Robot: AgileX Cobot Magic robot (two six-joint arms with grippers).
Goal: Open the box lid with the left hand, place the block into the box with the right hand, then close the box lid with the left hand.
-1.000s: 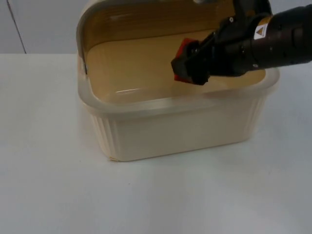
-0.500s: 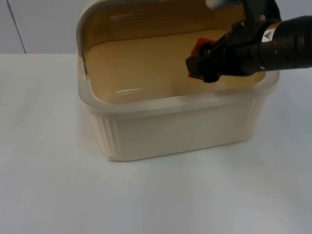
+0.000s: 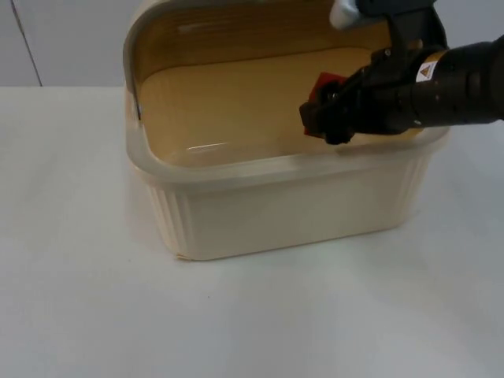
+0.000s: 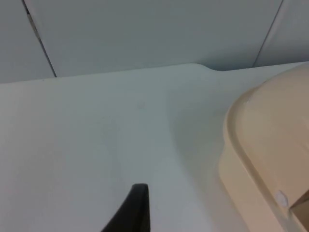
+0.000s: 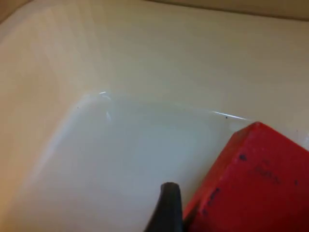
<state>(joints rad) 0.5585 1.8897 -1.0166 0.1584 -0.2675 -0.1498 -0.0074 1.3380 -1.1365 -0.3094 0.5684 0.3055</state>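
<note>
The red block [image 3: 321, 85], flat-faced and scuffed with dark specks, sits pinched in the right end effector [image 3: 315, 110] inside the open cream box [image 3: 276, 205]. The left end effector [image 4: 130, 212] waits above the desk [image 4: 87, 145] beside the box lid [image 4: 270, 130]; its spread cannot be told.

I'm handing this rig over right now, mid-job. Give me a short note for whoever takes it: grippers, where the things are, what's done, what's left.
Right gripper: shut on the red block, inside the open box, near its right end and above the floor.
Left gripper: waiting over the bare table beside the box, holding nothing.
Lid: swung up at the back of the box.
Done: lid opened, block carried into the box.
Left: release the block, pull the right arm out, close the lid with the left gripper.
</note>
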